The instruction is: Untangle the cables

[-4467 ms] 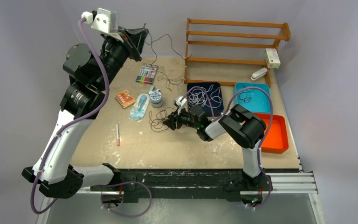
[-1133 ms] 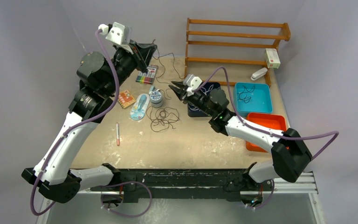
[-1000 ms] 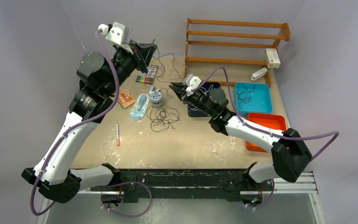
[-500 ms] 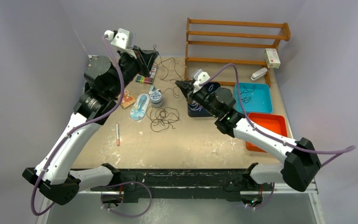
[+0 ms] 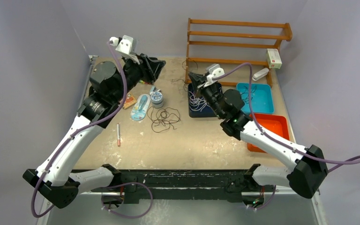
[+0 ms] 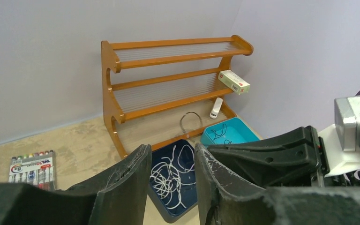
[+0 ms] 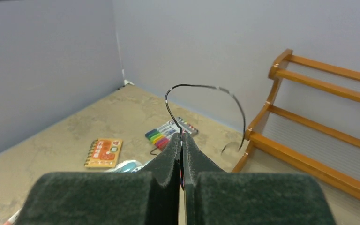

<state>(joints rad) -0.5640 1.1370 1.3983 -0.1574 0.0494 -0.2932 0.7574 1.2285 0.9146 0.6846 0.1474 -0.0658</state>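
A tangle of dark cables (image 5: 165, 118) lies mid-table. My right gripper (image 5: 191, 75) is raised by the rack and is shut on one dark cable (image 7: 201, 86), which arches up from its fingertips (image 7: 173, 145) and drops toward the rack; the same loop shows in the left wrist view (image 6: 191, 119). My left gripper (image 5: 161, 63) is open and empty, high over the back of the table, its fingers (image 6: 126, 187) framing the navy tray. White cables (image 6: 168, 171) lie in that navy tray (image 5: 190, 112). More dark cables (image 5: 251, 93) lie in the teal tray (image 5: 268, 105).
A wooden rack (image 5: 236, 47) stands at the back with a white box (image 5: 273, 57) and a stapler (image 5: 260, 73). An orange tray (image 5: 269, 129) is at right. A tape roll (image 5: 157, 97), blue packet (image 5: 140, 105), notebook (image 7: 103, 152), markers (image 7: 171, 132) and pen (image 5: 118, 133) lie left.
My right gripper has risen and moved right toward the rack, carrying the dark cable. My left gripper has come forward and down. The cable no longer runs to the left gripper.
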